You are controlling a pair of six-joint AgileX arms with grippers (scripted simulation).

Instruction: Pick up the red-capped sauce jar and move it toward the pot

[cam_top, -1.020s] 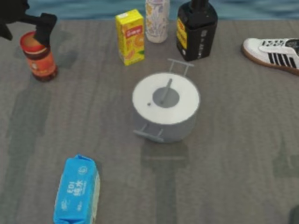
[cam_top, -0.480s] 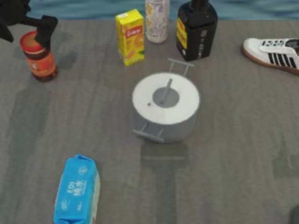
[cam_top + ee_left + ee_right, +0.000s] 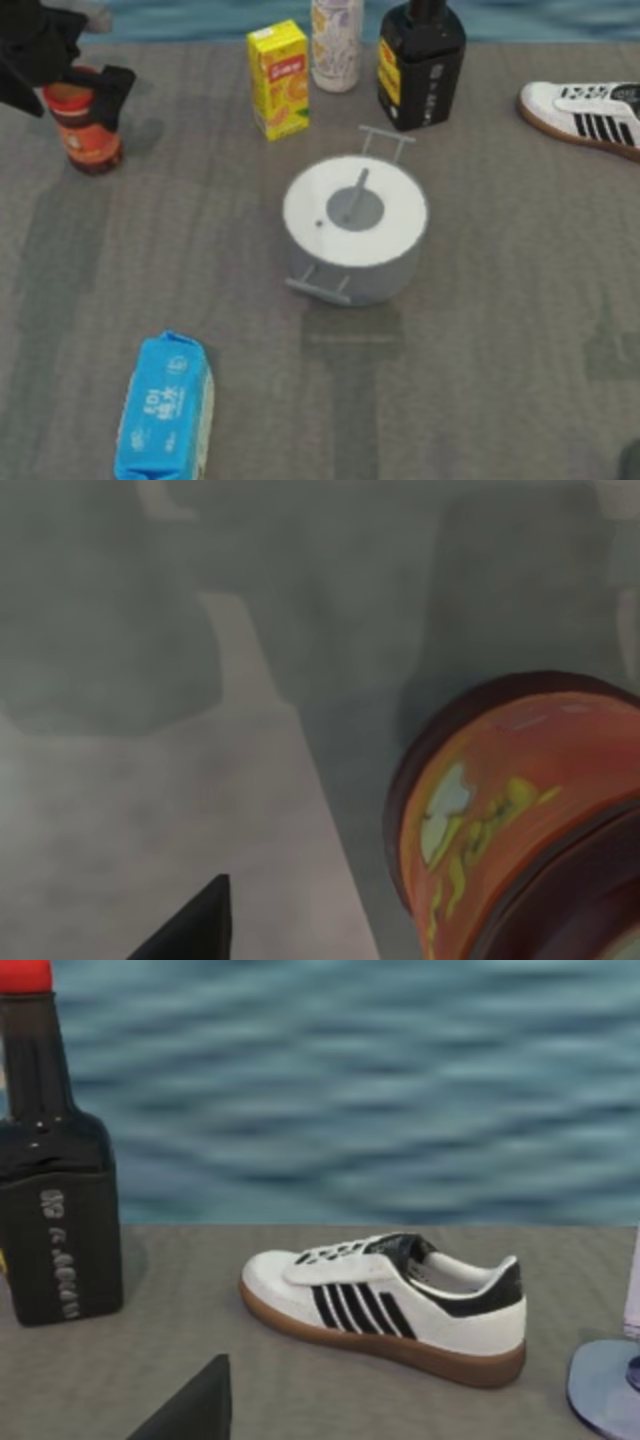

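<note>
Left gripper (image 3: 75,85) around one red-capped sauce jar (image 3: 88,135).

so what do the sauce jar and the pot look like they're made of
The red-capped sauce jar looks like clear glass or plastic: dark reddish-brown contents show through below a glossy orange-red printed label, and the cap is matte red. The pot looks like matte light-grey metal with thin bar handles and a flat white lid, though the rendering leaves that open.

Top view: overhead, looking down on the whole table (image 3: 480,400). Left wrist view: very close on the jar (image 3: 520,810). Right wrist view: low, level, facing the shoe (image 3: 390,1300) and black bottle (image 3: 55,1210), both shared with top.
</note>
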